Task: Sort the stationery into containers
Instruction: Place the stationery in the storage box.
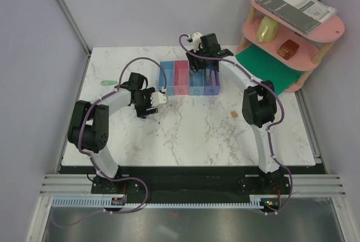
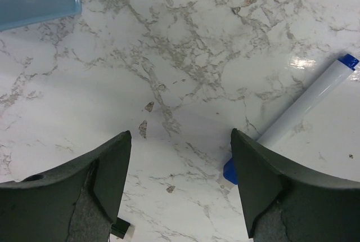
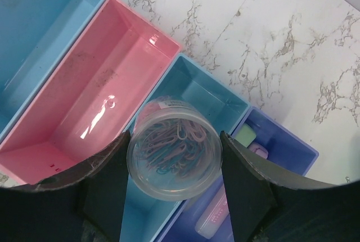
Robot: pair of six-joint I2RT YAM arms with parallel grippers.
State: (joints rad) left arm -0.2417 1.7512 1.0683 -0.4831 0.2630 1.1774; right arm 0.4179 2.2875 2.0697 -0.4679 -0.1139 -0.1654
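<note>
Clip tub [image 3: 173, 151] in grip of right hand [image 3: 174, 136], over blue tray [image 3: 211, 93]; pen [image 2: 306, 107] beside open left hand [image 2: 180, 135].

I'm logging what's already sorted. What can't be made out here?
Right wrist view: purple tray contents, partly covered by the right fingers and the clear tub of clips they hold.
Left wrist view: the pen, near end behind a left finger.
Top view: gold item, too small to identify.
</note>
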